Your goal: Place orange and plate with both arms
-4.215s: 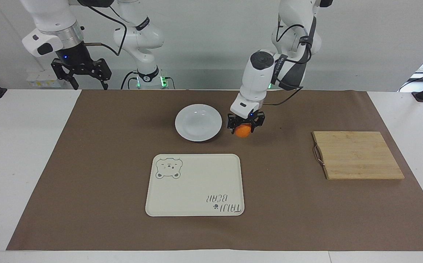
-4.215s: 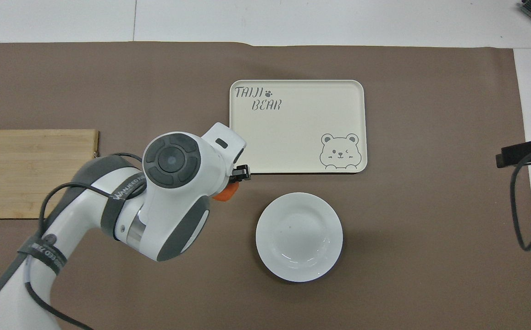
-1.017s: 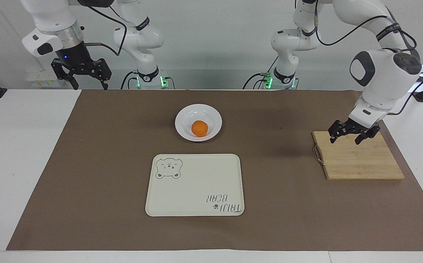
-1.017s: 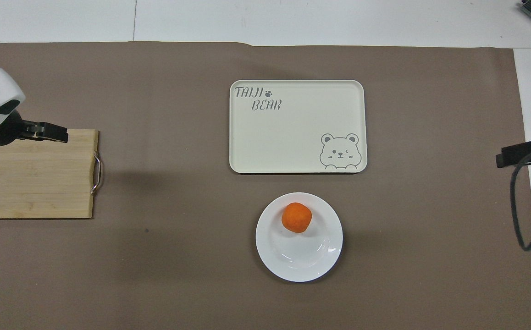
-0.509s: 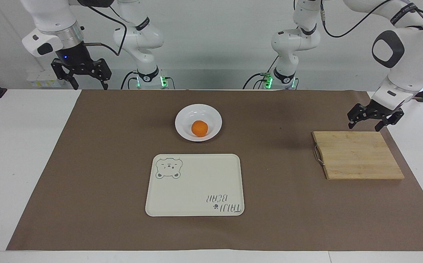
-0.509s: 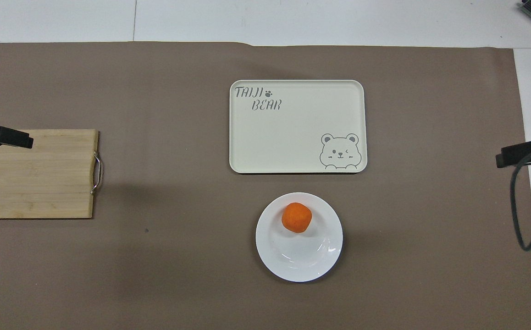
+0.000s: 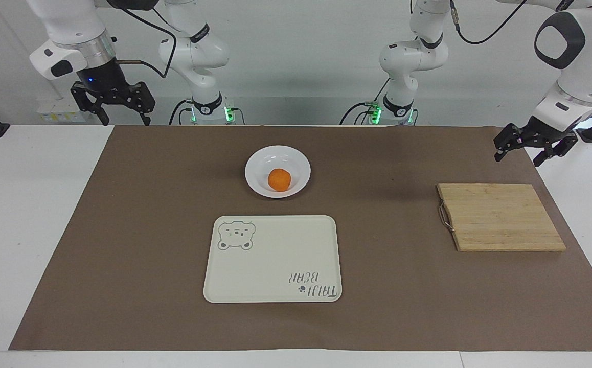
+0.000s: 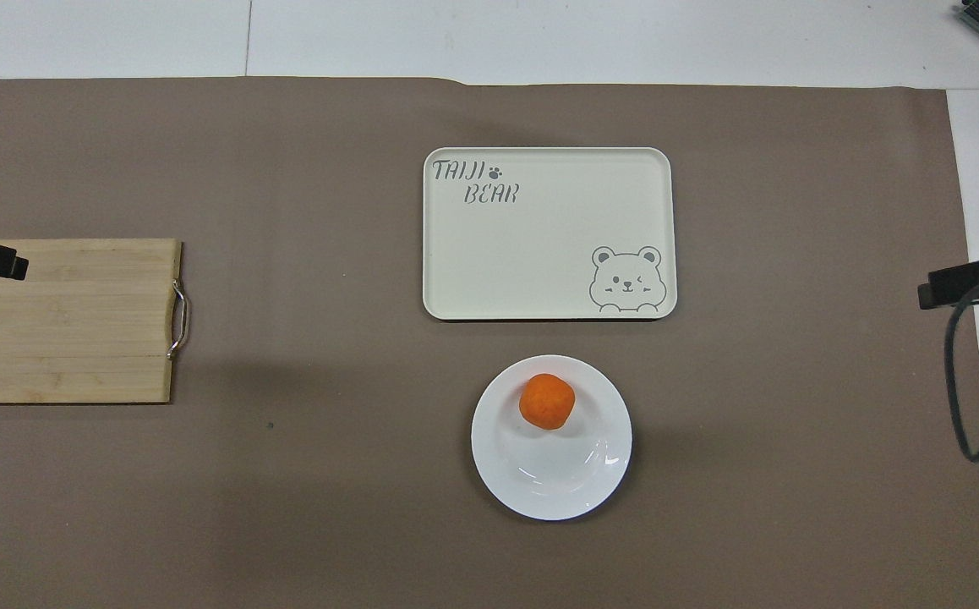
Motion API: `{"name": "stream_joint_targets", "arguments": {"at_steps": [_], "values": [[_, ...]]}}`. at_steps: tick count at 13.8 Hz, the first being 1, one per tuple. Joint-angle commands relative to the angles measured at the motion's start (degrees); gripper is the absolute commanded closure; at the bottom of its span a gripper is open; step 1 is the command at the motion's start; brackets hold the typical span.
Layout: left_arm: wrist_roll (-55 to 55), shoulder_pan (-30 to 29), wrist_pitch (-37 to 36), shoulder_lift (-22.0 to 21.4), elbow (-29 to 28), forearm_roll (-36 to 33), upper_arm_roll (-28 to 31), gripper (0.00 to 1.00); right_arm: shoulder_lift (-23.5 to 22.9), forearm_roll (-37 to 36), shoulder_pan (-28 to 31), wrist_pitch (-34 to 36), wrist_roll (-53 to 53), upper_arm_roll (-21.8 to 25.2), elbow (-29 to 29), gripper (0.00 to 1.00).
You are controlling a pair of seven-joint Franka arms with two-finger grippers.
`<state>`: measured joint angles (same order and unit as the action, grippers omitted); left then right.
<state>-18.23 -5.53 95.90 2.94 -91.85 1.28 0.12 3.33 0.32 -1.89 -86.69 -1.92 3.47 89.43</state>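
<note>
Glossy white, the plate (image 7: 277, 171) sits on the brown mat with the orange (image 7: 279, 180) resting inside it, on the part of the dish toward the cream bear tray (image 7: 272, 258). The tray lies just beside the plate, farther from the robots than the plate.

With the fruit already in the dish, what seems left is carrying the plate onto the tray, so the relation that counts is which gripper stands closer to the plate. The right gripper (image 7: 111, 105) hangs empty, fingers apart, well away from the plate toward the right arm's end of the table. The left gripper (image 7: 535, 144) is also spread and empty, well away from the plate at the left arm's end, raised near the wooden board (image 7: 500, 216). Of the two, the right gripper looks the shorter reach (the left one is clearly the more distant).

The plate is round, so no axis favours a side; a rim grasp from the right arm's end seems natural.
</note>
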Motion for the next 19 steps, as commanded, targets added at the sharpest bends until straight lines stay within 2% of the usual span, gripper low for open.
{"name": "stream_joint_targets", "arguments": {"at_steps": [1,4,7,8,11,15,19], "values": [[-1.11,-0.88,-0.89,-0.74,-0.18,-0.75,-0.30,0.00,1.16,6.42,0.66,-1.19,-0.89,0.05,4.68,0.00],[-0.75,-0.79,-0.36,-0.65,-0.18,-0.75,-0.38,0.00,1.42,12.14,0.75,-8.11,-1.24,0.14,11.10,0.00],[-0.49,-0.71,-0.19,-0.65,-0.26,-0.75,-0.38,0.00,1.33,20.75,-0.04,-15.76,-2.90,0.14,19.97,0.00],[-0.23,-0.62,-0.19,-0.65,-0.26,-0.75,-0.38,0.00,0.90,22.95,-0.30,-19.00,-5.26,0.05,23.13,0.00],[-0.05,-0.62,-0.01,-0.74,-0.70,-0.75,-0.38,0.00,0.10,32.53,-1.96,-29.47,-22.21,-0.48,35.61,0.00],[0.04,-0.79,0.08,-0.92,-1.05,-0.75,-0.30,0.00,0.28,43.16,-4.42,-32.82,-26.54,-0.48,42.74,0.00],[0.04,-0.79,0.34,-1.79,-2.28,-0.75,-0.30,0.00,0.19,47.75,-6.81,-39.15,-31.20,-0.48,48.90,0.00]]}}
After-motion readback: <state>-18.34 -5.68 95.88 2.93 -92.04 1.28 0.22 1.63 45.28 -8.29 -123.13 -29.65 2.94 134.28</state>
